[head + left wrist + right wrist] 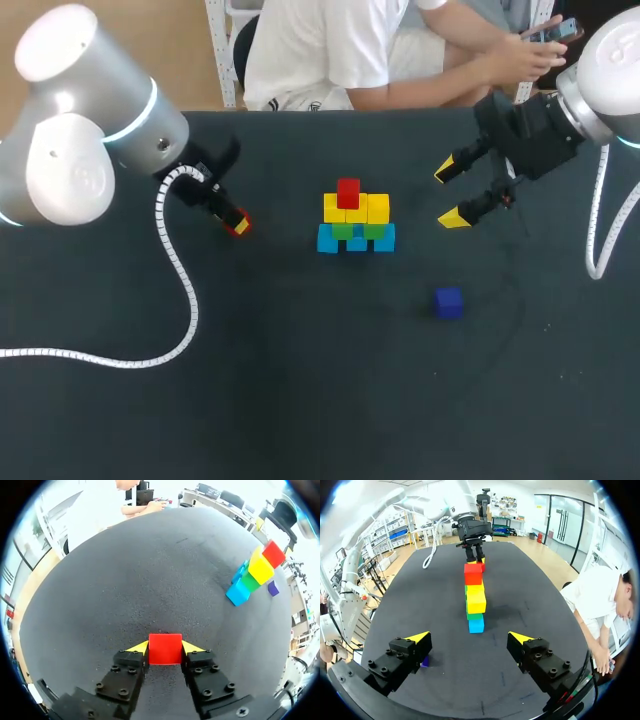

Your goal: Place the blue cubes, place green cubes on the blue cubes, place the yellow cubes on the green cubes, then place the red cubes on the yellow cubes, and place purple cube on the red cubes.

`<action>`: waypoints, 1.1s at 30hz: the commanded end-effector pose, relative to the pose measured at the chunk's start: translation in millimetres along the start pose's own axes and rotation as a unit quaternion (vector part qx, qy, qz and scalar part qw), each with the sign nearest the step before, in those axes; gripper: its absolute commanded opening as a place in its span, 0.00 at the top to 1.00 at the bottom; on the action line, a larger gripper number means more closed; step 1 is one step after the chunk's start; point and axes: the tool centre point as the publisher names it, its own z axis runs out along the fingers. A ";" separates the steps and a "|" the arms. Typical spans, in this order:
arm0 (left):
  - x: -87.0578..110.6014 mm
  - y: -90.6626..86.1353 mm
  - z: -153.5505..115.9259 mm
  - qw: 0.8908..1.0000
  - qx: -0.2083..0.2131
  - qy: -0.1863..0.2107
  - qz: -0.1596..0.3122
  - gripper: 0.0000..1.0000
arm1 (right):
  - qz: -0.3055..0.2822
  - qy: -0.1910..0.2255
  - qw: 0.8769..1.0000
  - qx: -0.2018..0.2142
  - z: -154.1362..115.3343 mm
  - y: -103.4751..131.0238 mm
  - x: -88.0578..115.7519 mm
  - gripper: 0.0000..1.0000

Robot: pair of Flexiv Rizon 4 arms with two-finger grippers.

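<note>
A stack stands mid-table: blue cubes at the base, green cubes on them, yellow cubes above, one red cube on top. My left gripper is down at the table left of the stack, its fingers pressed on both sides of a second red cube. From there the stack lies ahead and to one side. A purple cube lies alone in front of the stack to the right. My right gripper hangs open and empty right of the stack.
The dark table has free room along its front and left. The left arm's white cable trails across the left side. The purple cube peeks out beside one right finger.
</note>
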 end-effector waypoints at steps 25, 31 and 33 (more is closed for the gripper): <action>54.1 -135.5 -116.1 0.991 -0.100 0.083 0.044 1.00 | 0.000 -0.001 1.000 0.001 -0.1 0.5 0.3 0.00; 45.2 -174.4 -126.2 0.990 -0.102 0.062 0.073 1.00 | 0.000 -0.001 1.000 0.001 -0.1 0.5 0.3 0.00; 42.5 -183.7 -128.2 0.990 -0.096 0.042 0.091 1.00 | 0.000 -0.001 1.000 0.001 -0.1 0.5 0.3 0.00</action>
